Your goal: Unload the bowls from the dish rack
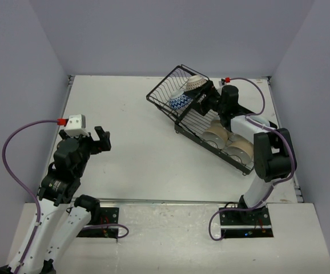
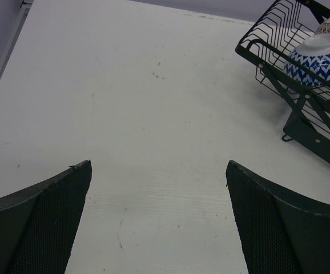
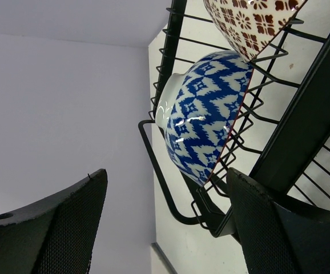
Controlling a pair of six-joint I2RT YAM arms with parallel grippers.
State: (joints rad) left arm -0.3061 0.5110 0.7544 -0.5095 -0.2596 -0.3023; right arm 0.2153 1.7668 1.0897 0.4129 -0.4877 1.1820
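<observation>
The black wire dish rack (image 1: 202,120) lies at the back right, with its basket section (image 1: 173,80) at the far-left end. A blue-white zigzag bowl (image 1: 180,102) and a brown patterned bowl (image 1: 194,84) rest in the basket. Several pale tan bowls (image 1: 216,132) (image 1: 240,149) sit in the long tray. My right gripper (image 1: 198,100) is open and empty beside the zigzag bowl (image 3: 205,114), which lies just beyond its fingertips (image 3: 73,211). The brown bowl (image 3: 250,20) is above it. My left gripper (image 1: 99,138) is open and empty over bare table. Its wrist view shows the zigzag bowl (image 2: 319,60) far right.
The white table (image 1: 131,142) stretches between the arms. Purple walls close the left, back and right sides. A rack wire (image 3: 159,165) runs between my right fingers. The rack's corner (image 2: 293,134) is at the right of the left wrist view.
</observation>
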